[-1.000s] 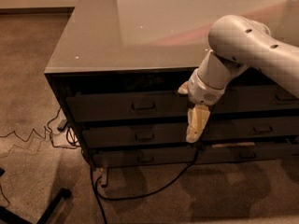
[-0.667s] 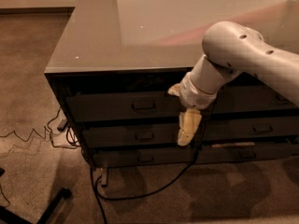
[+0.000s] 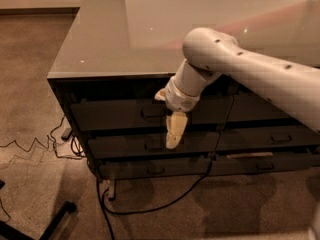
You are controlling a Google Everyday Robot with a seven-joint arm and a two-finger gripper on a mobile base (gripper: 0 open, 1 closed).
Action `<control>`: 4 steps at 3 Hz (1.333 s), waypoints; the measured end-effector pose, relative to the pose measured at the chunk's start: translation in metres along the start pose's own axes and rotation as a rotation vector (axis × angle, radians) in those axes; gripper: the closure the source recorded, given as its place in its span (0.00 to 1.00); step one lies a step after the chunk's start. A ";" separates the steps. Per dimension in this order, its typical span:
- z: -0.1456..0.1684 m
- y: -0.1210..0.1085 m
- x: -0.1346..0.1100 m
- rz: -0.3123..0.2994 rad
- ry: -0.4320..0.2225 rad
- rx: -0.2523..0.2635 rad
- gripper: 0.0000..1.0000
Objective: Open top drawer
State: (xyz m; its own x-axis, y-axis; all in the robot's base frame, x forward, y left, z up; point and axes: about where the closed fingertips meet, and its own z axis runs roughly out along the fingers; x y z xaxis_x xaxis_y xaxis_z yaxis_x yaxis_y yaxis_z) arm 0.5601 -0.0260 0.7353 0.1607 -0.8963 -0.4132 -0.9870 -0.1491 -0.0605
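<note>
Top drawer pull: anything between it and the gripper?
No. In the camera view, only bare front of the top drawer separates its pull from the gripper, which hangs just right of it, pointing down.

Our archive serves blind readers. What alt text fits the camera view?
The cream gripper of a white robot arm points down in front of the shut wide dark grey top drawer, just right of its small metal pull. Black cable trails across brown carpet.

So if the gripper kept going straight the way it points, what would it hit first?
The gripper points down, in front of the top drawer. Straight on, probably the carpet near the black cable; depth is unclear.
</note>
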 end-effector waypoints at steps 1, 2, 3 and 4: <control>0.022 -0.028 0.002 0.003 0.027 -0.024 0.00; 0.029 -0.055 0.022 0.050 0.056 -0.029 0.00; 0.029 -0.069 0.054 0.108 0.082 -0.029 0.00; 0.027 -0.068 0.086 0.171 0.098 -0.022 0.00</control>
State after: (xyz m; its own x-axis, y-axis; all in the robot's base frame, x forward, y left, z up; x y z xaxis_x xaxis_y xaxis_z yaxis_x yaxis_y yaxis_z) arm 0.6410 -0.0817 0.6792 -0.0079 -0.9455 -0.3255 -0.9997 0.0005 0.0229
